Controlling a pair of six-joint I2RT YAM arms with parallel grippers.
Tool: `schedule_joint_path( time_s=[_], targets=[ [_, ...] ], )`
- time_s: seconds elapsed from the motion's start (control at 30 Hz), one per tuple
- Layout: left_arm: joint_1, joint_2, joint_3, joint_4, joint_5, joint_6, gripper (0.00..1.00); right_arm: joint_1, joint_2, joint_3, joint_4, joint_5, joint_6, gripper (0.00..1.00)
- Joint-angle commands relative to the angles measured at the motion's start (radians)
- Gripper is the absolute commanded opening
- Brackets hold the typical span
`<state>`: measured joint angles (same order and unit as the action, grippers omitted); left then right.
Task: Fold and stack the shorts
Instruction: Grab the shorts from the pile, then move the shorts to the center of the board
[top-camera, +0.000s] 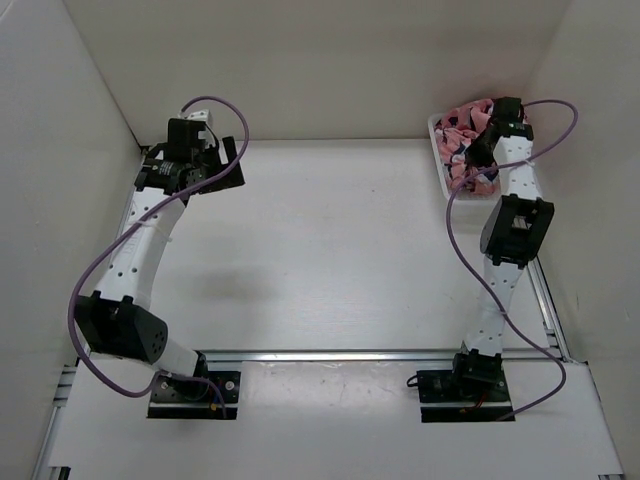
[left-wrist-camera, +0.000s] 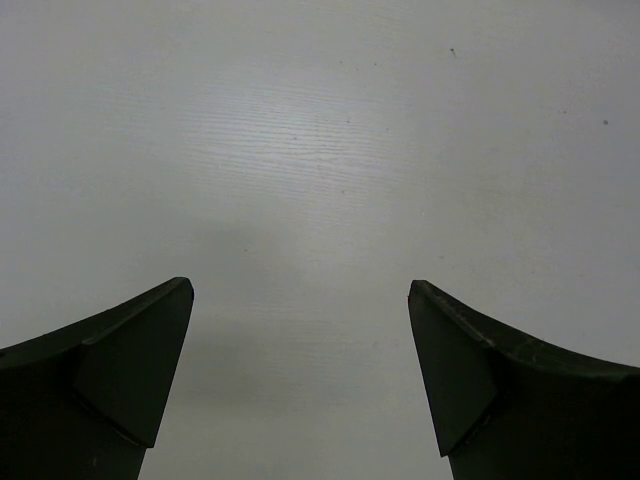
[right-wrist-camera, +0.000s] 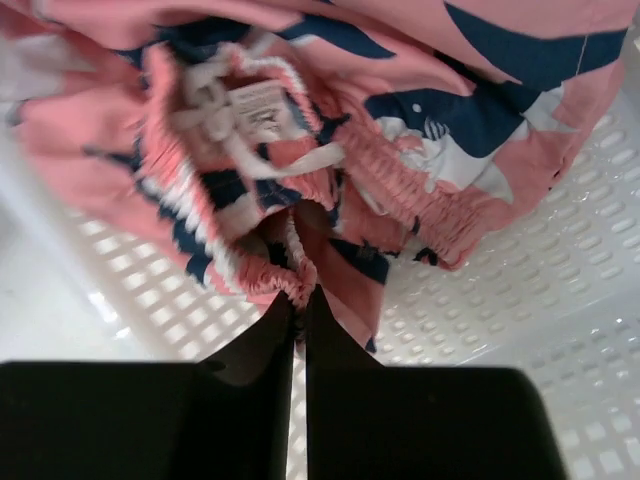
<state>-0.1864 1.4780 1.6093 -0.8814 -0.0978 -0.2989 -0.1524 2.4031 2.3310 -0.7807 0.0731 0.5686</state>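
Observation:
Salmon-pink shorts with navy and white prints lie bunched in a white mesh basket at the far right of the table. My right gripper reaches down into that basket. In the right wrist view it is shut on the gathered elastic waist of the shorts, a fold of pink fabric pinched between its tips. My left gripper hovers at the far left, open; the left wrist view shows its fingers wide apart over bare table with nothing between them.
White walls close in the table at the left, back and right. The basket floor shows beneath the shorts. A metal rail runs across the near edge by the arm bases.

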Motion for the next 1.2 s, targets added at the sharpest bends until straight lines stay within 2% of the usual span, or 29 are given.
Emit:
schedule_joint_path(
  time_s=[0.0, 0.13, 0.27, 0.37, 0.4, 0.53, 0.7, 0.73, 0.83, 0.87, 0.9, 0.93, 0.97, 1.03, 1.07, 1.13, 1.17],
  targets=[
    [0.017, -0.01, 0.032, -0.007, 0.082, 0.021, 1.0, 0.004, -0.183, 0.053, 0.083, -0.053, -0.016, 0.01],
    [0.077, -0.001, 0.023, -0.016, 0.242, 0.021, 1.0, 0.045, -0.333, 0.086, 0.083, -0.179, -0.05, 0.01],
    [0.114, -0.025, -0.046, -0.016, 0.279, -0.015, 1.0, 0.192, -0.481, 0.203, 0.124, -0.304, -0.131, 0.01],
    [0.123, -0.038, -0.081, -0.016, 0.337, -0.049, 1.0, 0.307, -0.534, 0.284, 0.159, -0.439, -0.131, 0.01],
    [0.123, -0.022, -0.101, -0.016, 0.366, -0.049, 1.0, 0.341, -0.554, 0.284, 0.217, -0.453, -0.112, 0.01],
    [0.136, -0.001, -0.13, -0.037, 0.402, -0.074, 1.0, 0.546, -0.665, 0.191, 0.342, -0.445, -0.117, 0.01],
    [0.261, -0.059, -0.103, -0.088, 0.402, -0.074, 1.0, 0.611, -0.725, 0.111, 0.292, -0.394, -0.141, 0.01],
    [0.283, -0.059, -0.069, -0.105, 0.389, -0.065, 1.0, 0.611, -0.763, 0.062, 0.258, -0.374, -0.166, 0.01],
    [0.338, -0.059, -0.011, -0.172, 0.354, -0.055, 1.0, 0.6, -0.862, -0.239, 0.239, -0.293, -0.193, 0.01],
    [0.338, -0.059, -0.011, -0.172, 0.343, -0.055, 1.0, 0.6, -0.88, -0.324, 0.239, -0.221, -0.202, 0.01],
    [0.338, -0.059, -0.011, -0.183, 0.343, -0.055, 1.0, 0.585, -0.889, -0.464, 0.239, -0.188, -0.202, 0.11],
    [0.338, -0.059, -0.011, -0.183, 0.343, -0.055, 1.0, 0.552, -0.872, -0.513, 0.23, -0.177, -0.202, 0.27],
    [0.338, -0.059, -0.011, -0.174, 0.343, -0.055, 1.0, 0.531, -0.848, -0.541, 0.198, -0.161, -0.185, 0.67],
    [0.338, -0.045, -0.032, -0.174, 0.356, -0.055, 1.0, 0.478, -0.723, -0.488, 0.088, -0.142, -0.185, 0.8],
    [0.338, -0.045, -0.032, -0.174, 0.356, -0.055, 1.0, 0.478, -0.687, -0.46, -0.039, -0.11, -0.165, 0.83],
    [0.323, -0.056, -0.058, -0.185, 0.319, -0.065, 1.0, 0.465, -0.662, -0.461, -0.071, -0.076, -0.165, 0.83],
    [0.309, -0.074, -0.118, -0.185, 0.305, -0.103, 1.0, 0.474, -0.679, -0.523, -0.06, -0.041, -0.15, 0.83]
  ],
)
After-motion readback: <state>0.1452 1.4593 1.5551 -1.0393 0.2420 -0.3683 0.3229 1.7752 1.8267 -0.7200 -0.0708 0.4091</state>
